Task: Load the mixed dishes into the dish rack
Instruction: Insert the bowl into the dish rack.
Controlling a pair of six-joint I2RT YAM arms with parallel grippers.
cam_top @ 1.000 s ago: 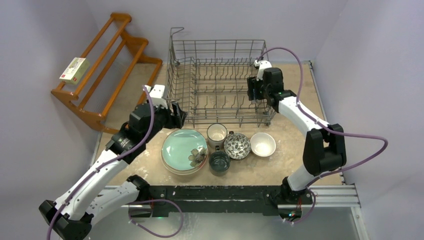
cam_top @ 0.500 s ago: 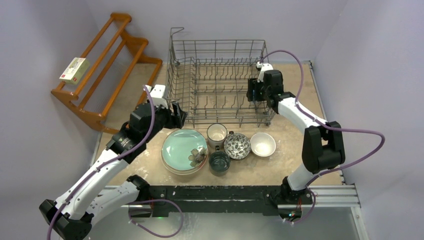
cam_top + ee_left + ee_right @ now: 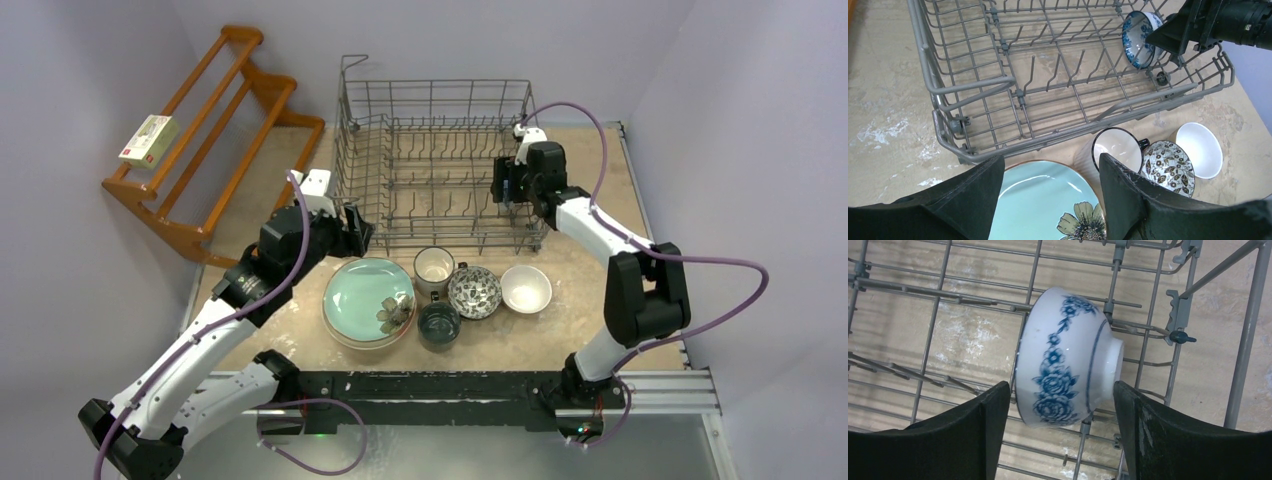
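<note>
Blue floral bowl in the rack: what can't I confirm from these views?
Top view: blue floral bowl hidden behind the right gripper.
Right wrist view: its lower edge visible between the gripper fingers; seating in the dish rack tines unclear.
Left wrist view: bowl small, partly behind the gripper.

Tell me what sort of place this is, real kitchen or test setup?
Most likely a lab test cell staged for dishwashing, not a real kitchen: bare lilac walls box in one table, two robot arms bolt to a metal rail, and the dish rack sits on the tabletop.
</note>
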